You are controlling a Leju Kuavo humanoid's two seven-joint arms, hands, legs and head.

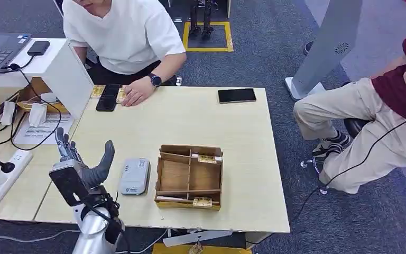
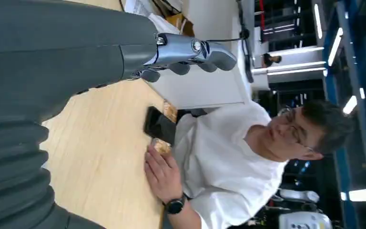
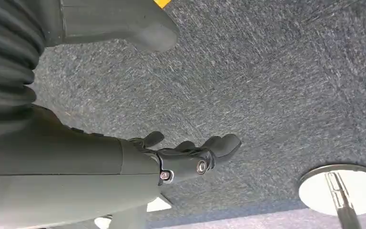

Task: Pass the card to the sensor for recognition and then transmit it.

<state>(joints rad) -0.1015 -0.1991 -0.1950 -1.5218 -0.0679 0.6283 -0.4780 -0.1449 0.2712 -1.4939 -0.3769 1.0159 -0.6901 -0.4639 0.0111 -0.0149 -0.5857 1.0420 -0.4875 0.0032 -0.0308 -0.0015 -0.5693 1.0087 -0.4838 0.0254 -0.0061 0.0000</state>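
Lying in the box (image 1: 189, 177), cards (image 1: 207, 158) sit right of the empty left hand (image 1: 82, 159).

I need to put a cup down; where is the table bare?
Bare wood lies between the wooden divided tray and the black phone, and along the light wooden table edge right of the tray. Crowded: grey card reader beside the left hand.

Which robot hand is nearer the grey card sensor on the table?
Left. The left hand hovers open just beside the flat grey card sensor on the wooden table; the right hand hangs over carpet.
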